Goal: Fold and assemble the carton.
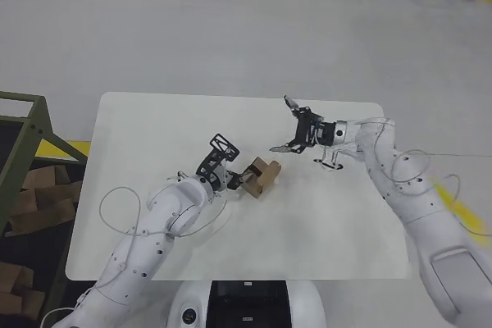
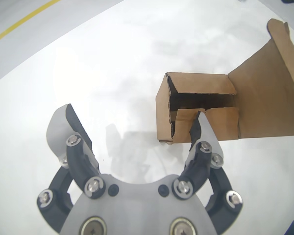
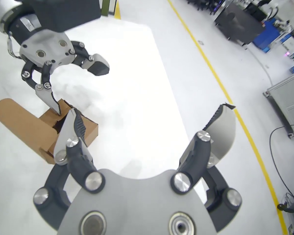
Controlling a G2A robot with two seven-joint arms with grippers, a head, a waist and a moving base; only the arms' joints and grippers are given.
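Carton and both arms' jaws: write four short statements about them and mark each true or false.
1. The carton rests on the white table. True.
2. The left jaws are shut on the carton. False: they stand open, with one fingertip at its folded flaps.
3. The right jaws hold a flap. False: they are open, empty and apart from the carton.
4. One long flap sticks out from the carton. True.

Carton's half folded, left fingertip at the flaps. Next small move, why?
Likely keep the left fingertip still at the flaps while the right gripper moves back and turns to face the carton: the carton gapes open, that fingertip is at the gap, and the open right gripper hangs apart.
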